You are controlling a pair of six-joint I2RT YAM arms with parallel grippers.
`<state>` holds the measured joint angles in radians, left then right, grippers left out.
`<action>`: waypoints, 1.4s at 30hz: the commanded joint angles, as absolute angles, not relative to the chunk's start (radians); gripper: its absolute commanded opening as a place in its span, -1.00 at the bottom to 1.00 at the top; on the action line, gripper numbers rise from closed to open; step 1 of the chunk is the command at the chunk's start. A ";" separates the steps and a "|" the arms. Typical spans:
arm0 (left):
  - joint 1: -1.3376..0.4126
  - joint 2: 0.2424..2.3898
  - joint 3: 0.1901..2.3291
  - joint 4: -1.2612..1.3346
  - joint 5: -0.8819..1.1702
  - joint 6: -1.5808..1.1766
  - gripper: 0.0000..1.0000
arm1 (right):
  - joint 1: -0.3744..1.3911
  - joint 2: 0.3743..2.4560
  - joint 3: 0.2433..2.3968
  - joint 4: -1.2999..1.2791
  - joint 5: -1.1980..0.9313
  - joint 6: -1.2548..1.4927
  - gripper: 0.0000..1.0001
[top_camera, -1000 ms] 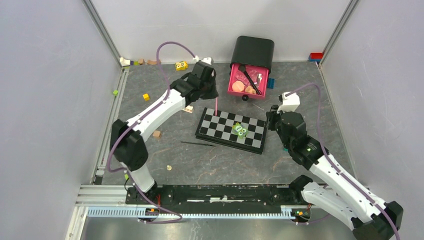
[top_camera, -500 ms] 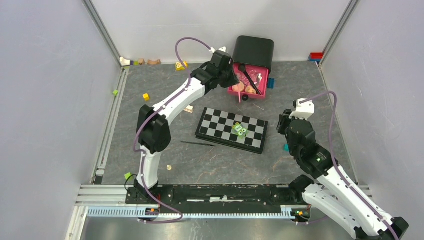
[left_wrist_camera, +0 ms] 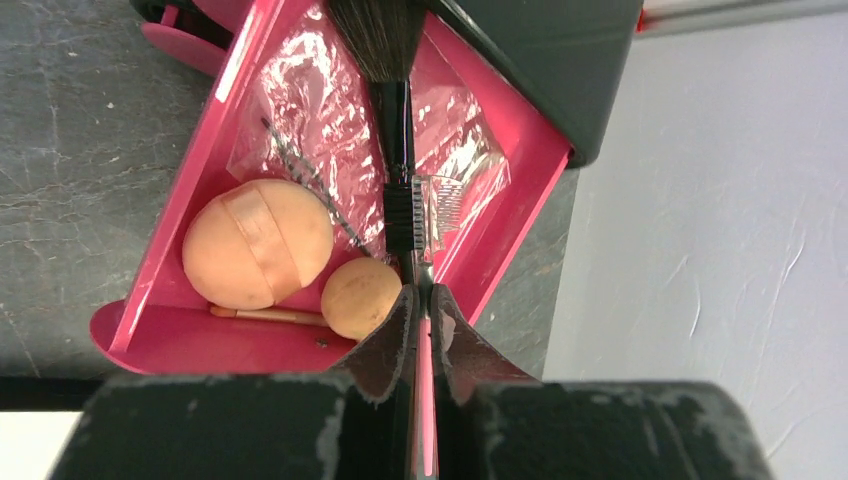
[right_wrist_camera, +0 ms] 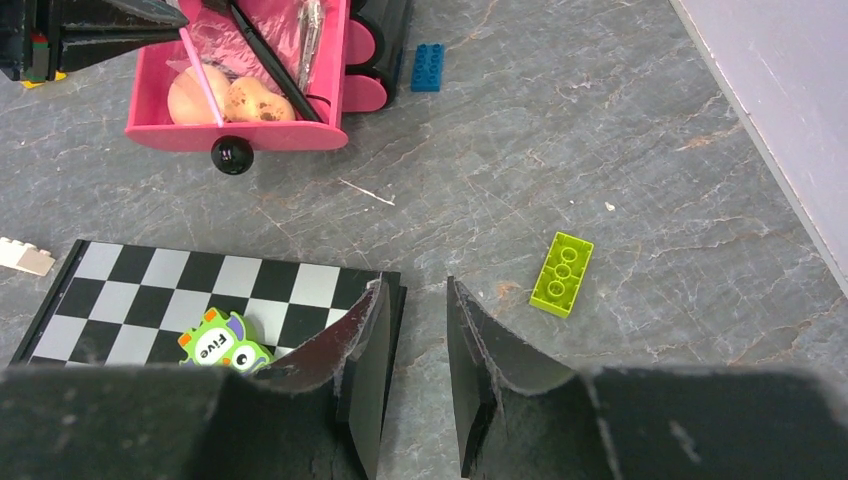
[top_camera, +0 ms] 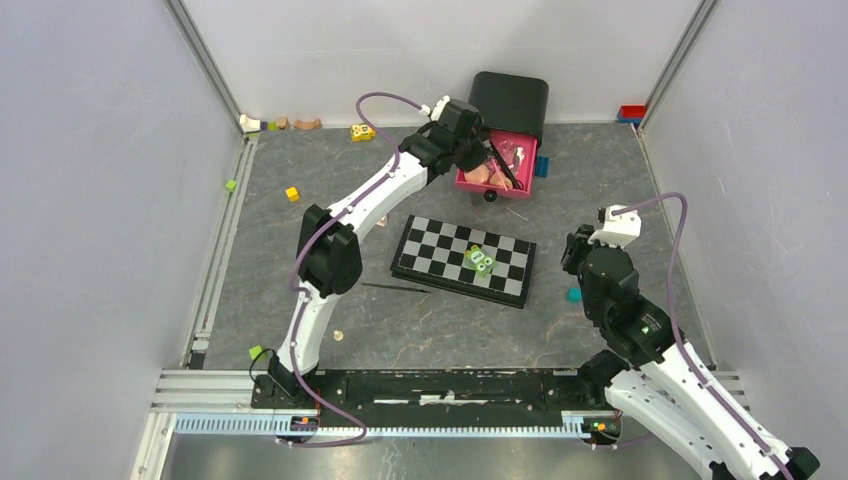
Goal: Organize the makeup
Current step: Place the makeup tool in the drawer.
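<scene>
Pink plastic drawer (left_wrist_camera: 180, 345) fills the upper left of the left wrist view, right ahead of the left fingers (left_wrist_camera: 385, 345). They pinch a thin pink-handled brow brush with a comb, its long axis matching the black long-handled brush (left_wrist_camera: 397, 110) inside. Right fingers (right_wrist_camera: 360, 350) stand part-open, empty, well apart from it.

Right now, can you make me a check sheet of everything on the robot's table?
Surface: grey stone-patterned tabletop.
Job's things: pink plastic drawer holds black long-handled brush, two round peach puffs; thin dark pencil lies on tabletop.
Clutter: black-and-white chequered board, green toy block on it, lime brick, blue brick.
End effectors: left end effector shut on thin pink-handled brow brush with a comb over drawer; right end effector open, empty.
Cables: purple cable loops over each arm.
Surroundings: plain grey walls.
</scene>
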<state>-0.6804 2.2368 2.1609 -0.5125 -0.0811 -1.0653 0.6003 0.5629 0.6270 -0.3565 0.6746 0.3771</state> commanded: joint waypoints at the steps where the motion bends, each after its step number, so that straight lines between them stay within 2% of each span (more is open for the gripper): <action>1: -0.683 2.274 2.231 -0.517 -0.164 -1.209 -0.95 | 0.599 0.553 0.620 -0.354 0.702 0.396 -0.33; 21: -0.675 2.406 2.359 -0.456 -0.139 -1.192 -0.95 | 0.598 0.542 0.620 -0.365 0.699 0.395 -0.34; 42: -0.669 2.476 2.384 -0.322 -0.059 -1.139 -0.95 | 0.598 0.531 0.612 -0.376 0.707 0.393 -0.34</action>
